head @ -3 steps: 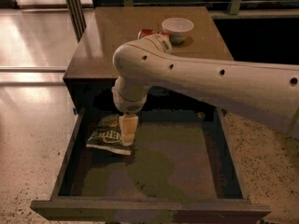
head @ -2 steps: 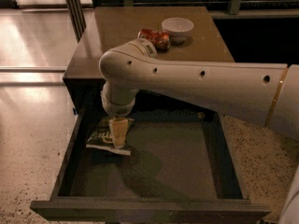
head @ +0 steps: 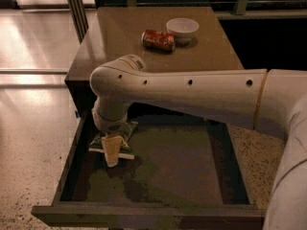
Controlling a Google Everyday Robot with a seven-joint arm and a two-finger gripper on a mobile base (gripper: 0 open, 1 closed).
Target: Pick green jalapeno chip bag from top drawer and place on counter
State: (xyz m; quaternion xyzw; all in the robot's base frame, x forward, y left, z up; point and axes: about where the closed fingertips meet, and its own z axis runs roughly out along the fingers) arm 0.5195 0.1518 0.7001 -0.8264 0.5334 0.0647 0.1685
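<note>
Gripper (head: 111, 151), low in the top drawer (head: 144, 216), has slid across onto the green jalapeno chip bag (head: 128, 128) — closure unclear — grasp pending.

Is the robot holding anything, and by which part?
Cannot tell. The gripper is down on the green jalapeno chip bag in the top drawer, over its front edge, but no grip shows; the bag lies on the drawer floor.
</note>
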